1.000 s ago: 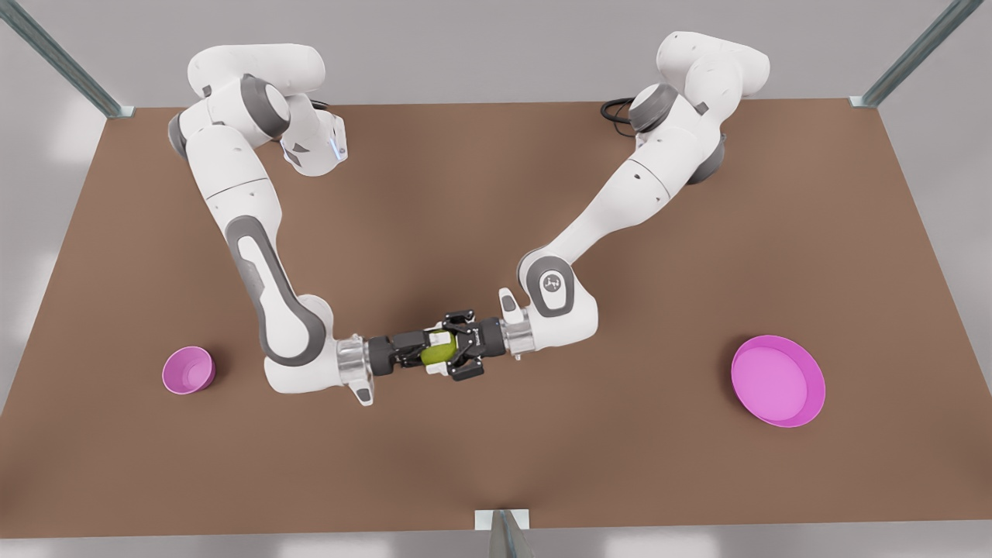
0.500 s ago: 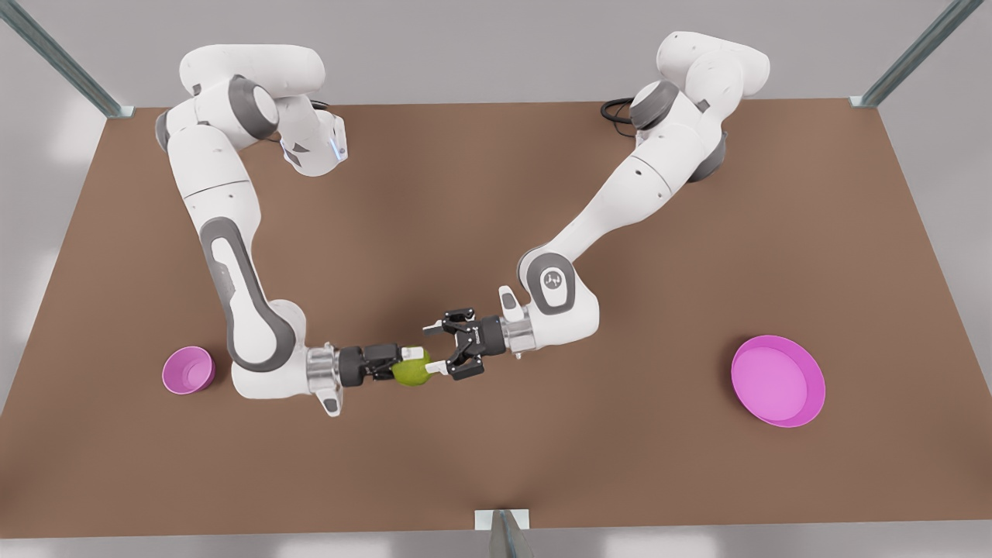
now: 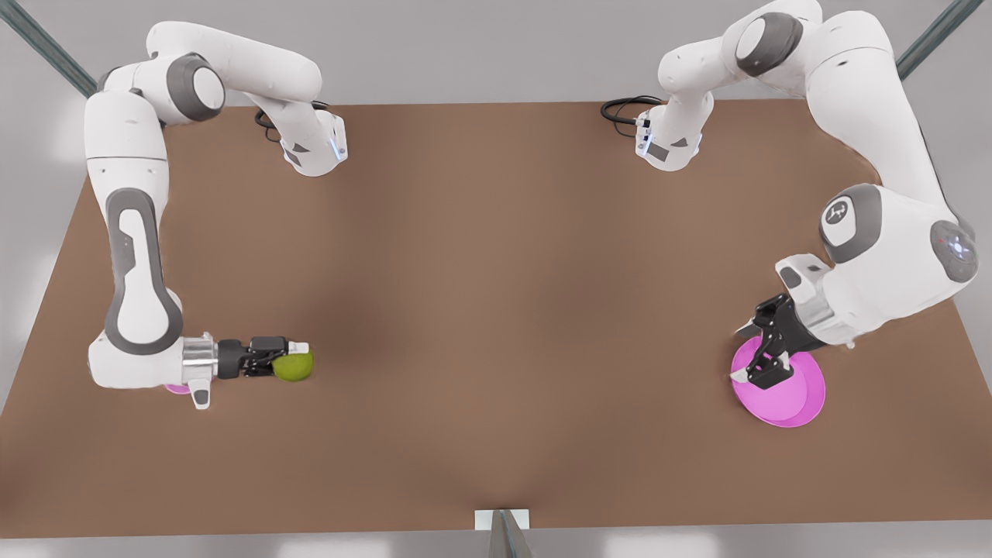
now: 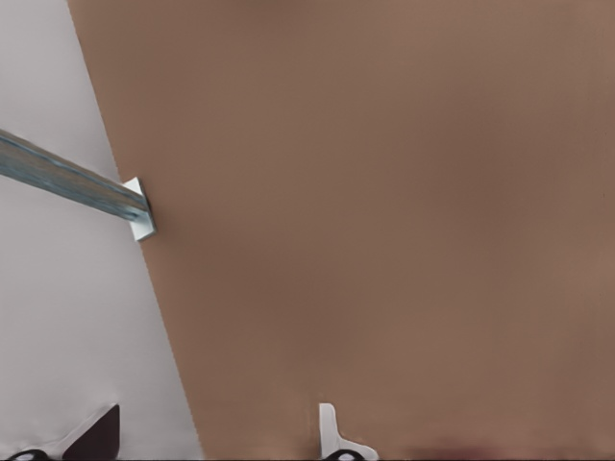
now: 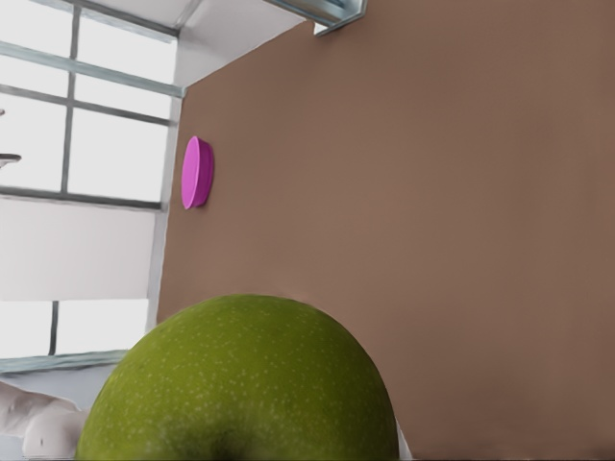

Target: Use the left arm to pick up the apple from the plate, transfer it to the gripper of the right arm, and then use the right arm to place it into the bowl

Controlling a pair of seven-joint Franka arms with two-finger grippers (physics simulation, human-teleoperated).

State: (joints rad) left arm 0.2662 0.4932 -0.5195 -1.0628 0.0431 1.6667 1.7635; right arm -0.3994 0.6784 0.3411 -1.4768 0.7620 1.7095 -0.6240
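Observation:
The yellow-green apple (image 3: 294, 367) hangs above the table at the front view's left, and my right gripper (image 3: 290, 358) is shut on it. It looms close in the right wrist view as apple (image 5: 240, 384). The small pink bowl (image 3: 178, 389) is almost wholly hidden under that arm's wrist, left of the apple. At the front view's right, my left gripper (image 3: 742, 353) stands open and holds nothing, over the far-left rim of the wide pink plate (image 3: 794, 391). Both left fingertips show in the left wrist view. The plate (image 5: 196, 173) is seen edge-on far across the table.
The brown table (image 3: 496, 310) is bare between the two arms. Metal frame posts stand at the table's corners (image 3: 922, 46) and at the middle of the near edge (image 3: 502, 531). A frame rail (image 4: 77, 182) meets the table edge in the left wrist view.
The two grippers have parted. The left gripper opened off the apple and swung back over the plate. The right gripper carried the apple toward the front view's left, near the bowl.

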